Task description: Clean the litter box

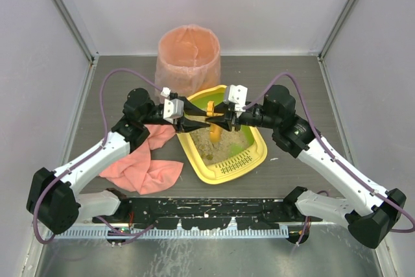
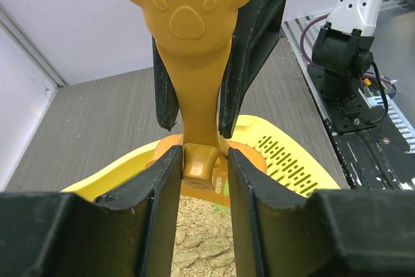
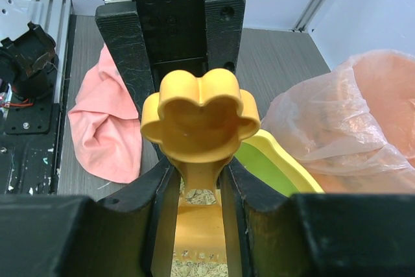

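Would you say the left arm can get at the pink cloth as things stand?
Probably not yet: the left gripper is closing on the orange scoop, held by the right gripper, above the litter box. The pink cloth lies in the open beside that arm, so after letting go it looks reachable.

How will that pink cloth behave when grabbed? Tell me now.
The pink cloth lies crumpled in soft folds, so it is probably floppy and light. Pinched at one spot, it would likely drape and trail. Pushed, it would probably bunch rather than slide.
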Action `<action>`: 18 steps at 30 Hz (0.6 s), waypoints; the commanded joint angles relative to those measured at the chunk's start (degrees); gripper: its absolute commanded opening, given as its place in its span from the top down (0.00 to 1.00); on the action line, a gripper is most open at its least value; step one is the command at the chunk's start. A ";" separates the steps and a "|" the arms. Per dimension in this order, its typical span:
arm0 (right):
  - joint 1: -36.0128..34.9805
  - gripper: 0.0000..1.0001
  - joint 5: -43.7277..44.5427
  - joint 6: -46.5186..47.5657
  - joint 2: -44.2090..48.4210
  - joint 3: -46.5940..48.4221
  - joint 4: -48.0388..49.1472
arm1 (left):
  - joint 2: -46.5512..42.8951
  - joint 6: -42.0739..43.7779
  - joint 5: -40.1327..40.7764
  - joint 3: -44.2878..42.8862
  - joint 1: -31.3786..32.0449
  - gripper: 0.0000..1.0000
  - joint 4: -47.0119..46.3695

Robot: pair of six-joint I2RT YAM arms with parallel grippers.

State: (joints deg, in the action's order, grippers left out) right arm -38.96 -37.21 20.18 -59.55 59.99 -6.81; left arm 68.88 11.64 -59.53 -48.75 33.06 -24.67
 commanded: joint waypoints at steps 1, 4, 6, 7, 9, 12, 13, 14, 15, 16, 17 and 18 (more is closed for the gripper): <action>0.09 0.99 -1.02 -0.76 0.44 2.60 4.09 | 0.03 0.99 -1.21 -1.78 0.30 0.67 -0.54; 0.07 0.99 -1.02 -0.76 0.69 2.37 4.09 | 0.05 1.30 -1.21 -1.88 0.34 0.76 0.23; 0.07 0.99 -1.02 -0.76 0.79 2.26 4.18 | 0.03 1.45 -1.19 -2.16 0.34 0.87 0.90; 0.04 0.99 -1.02 -0.77 0.75 2.11 4.21 | 0.11 1.46 -1.16 -2.24 0.34 0.92 1.19; 0.09 0.99 -1.02 -0.85 0.84 2.03 4.33 | 0.20 1.46 -1.20 -2.41 0.34 0.99 1.37; 0.06 0.98 -0.77 -1.02 0.98 1.74 4.61 | 0.14 1.30 -0.93 -2.53 0.33 1.00 1.62; 0.06 0.95 -0.45 -1.07 1.09 1.60 4.61 | 0.07 1.27 -0.62 -2.57 0.29 1.00 1.81; 0.07 0.87 0.23 -1.22 1.33 1.38 4.92 | -0.04 1.26 -0.12 -2.43 0.32 1.00 2.06; 0.10 0.77 1.54 -1.42 1.67 0.86 5.17 | -0.14 1.40 0.57 -2.46 0.29 1.00 2.34; 0.06 0.67 2.77 -1.59 2.11 0.28 5.44 | -0.36 1.64 1.48 -2.53 0.29 1.00 2.75; 0.04 0.59 4.46 -1.89 2.58 -0.14 5.67 | -0.53 1.78 2.61 -2.50 0.31 1.00 3.29; 0.06 0.49 6.62 -2.37 3.06 -0.68 5.77 | -0.79 1.95 3.91 -2.57 0.34 1.00 3.88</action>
State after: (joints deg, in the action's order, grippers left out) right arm -38.98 -36.40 19.22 -59.42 59.77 -6.59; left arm 68.99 12.91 -59.37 -49.39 33.17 -22.33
